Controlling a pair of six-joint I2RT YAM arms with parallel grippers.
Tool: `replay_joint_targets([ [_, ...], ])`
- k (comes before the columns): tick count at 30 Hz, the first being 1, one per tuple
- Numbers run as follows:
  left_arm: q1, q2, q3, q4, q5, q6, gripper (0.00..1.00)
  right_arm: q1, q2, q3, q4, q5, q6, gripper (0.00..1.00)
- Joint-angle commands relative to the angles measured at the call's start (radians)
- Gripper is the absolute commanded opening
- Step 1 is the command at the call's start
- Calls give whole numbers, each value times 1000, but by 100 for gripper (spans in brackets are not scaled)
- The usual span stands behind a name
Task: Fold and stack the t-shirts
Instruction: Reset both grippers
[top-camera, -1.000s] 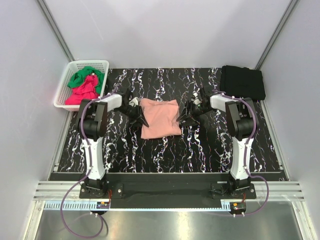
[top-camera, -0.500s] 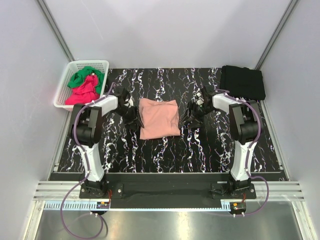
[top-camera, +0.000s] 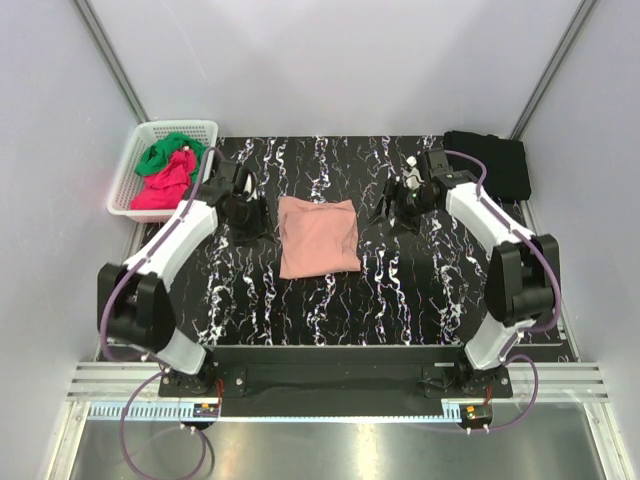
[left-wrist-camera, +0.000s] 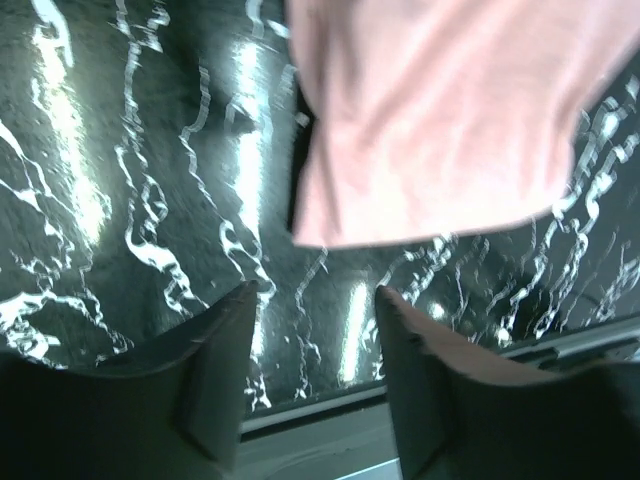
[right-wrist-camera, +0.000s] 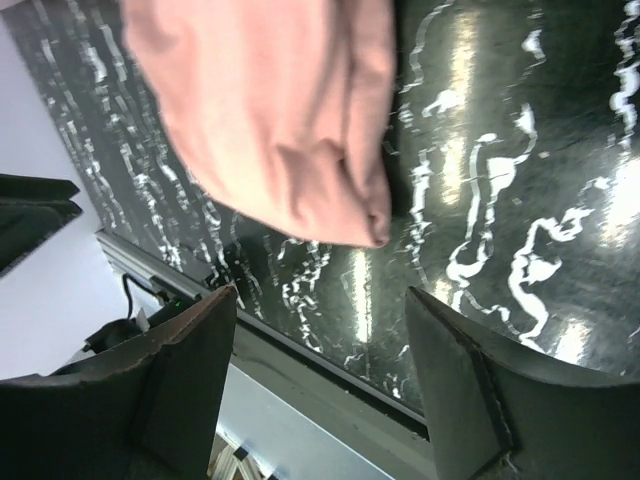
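The table (top-camera: 420, 300) was a black slab veined with white, boxed in by plain pale walls (top-camera: 330, 60) on three sides, with a metal rail (top-camera: 330, 380) along its near edge where the two arms were bolted. Four tees could be counted: the salmon-pink t-shirt (top-camera: 318, 236), folded into a rough rectangle, lay flat at the middle of the table; a black t-shirt (top-camera: 488, 165) lay folded at the far right corner; and a green t-shirt (top-camera: 165, 152) and a magenta-red t-shirt (top-camera: 165, 186) were bundled together in the one white basket (top-camera: 122, 190) at the far left. A second earlier both pincers had been at the side edges of the pink tee (the left one much narrower then); they had since drawn back and outward, and the tee had stayed where it was. The left pincer (top-camera: 247, 230) hung beside the tee's left edge, apart from it, its jaws spread with nothing between them. The right pincer (top-camera: 387, 214) hung off the right edge, also clear of the cloth, jaws wide and empty.
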Motion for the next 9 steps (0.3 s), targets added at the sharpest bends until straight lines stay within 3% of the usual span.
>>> replay_joint_targets([
  [1,-39,-86,35,-44,-71,2,57,38,-92,-2,-30,22,18,75],
  [5,-56,-149,27,-66,-96,-1,58,52,-131,-16,-30,23,31,77],
  [6,-56,-170,21,-66,-88,2,51,54,-137,-19,-30,22,34,77],
  [9,-59,-192,7,-74,-97,11,54,67,-147,-19,-30,20,39,78],
])
